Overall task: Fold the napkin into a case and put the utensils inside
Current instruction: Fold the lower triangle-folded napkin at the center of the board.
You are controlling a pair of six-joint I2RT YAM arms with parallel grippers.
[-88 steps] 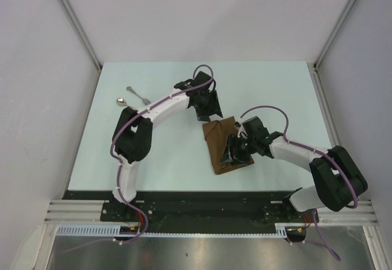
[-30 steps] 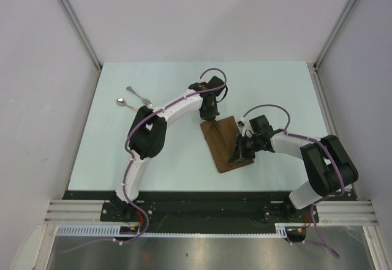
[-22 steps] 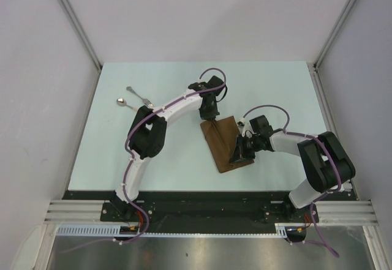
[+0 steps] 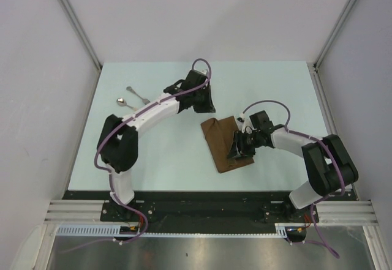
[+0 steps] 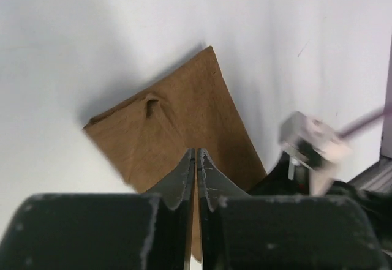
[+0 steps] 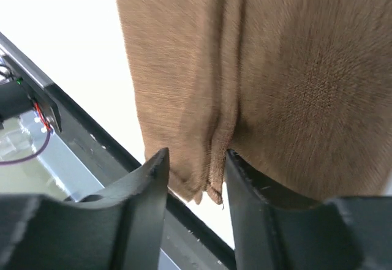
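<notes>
The brown napkin [image 4: 222, 142] lies flat in the middle of the table, folded into a longish rectangular case. My left gripper [image 4: 206, 106] hangs shut and empty just beyond its far corner; in the left wrist view the napkin [image 5: 177, 120] lies under the closed tips of the left gripper [image 5: 196, 153]. My right gripper [image 4: 240, 148] is low over the napkin's near right part with its jaws open. In the right wrist view the right gripper [image 6: 196, 160] straddles a raised fold ridge of the napkin [image 6: 288, 68]. The utensils, a fork [image 4: 138, 93] and a spoon [image 4: 125, 103], lie at the far left.
The black rail [image 4: 202, 195] runs along the table's near edge, close below the napkin's near end, and shows as the black rail [image 6: 79, 138] in the right wrist view. White walls close in the table on three sides.
My right gripper has closed and partly opened again over the napkin. My left arm has risen from the far corner, and its jaws are now shut.
</notes>
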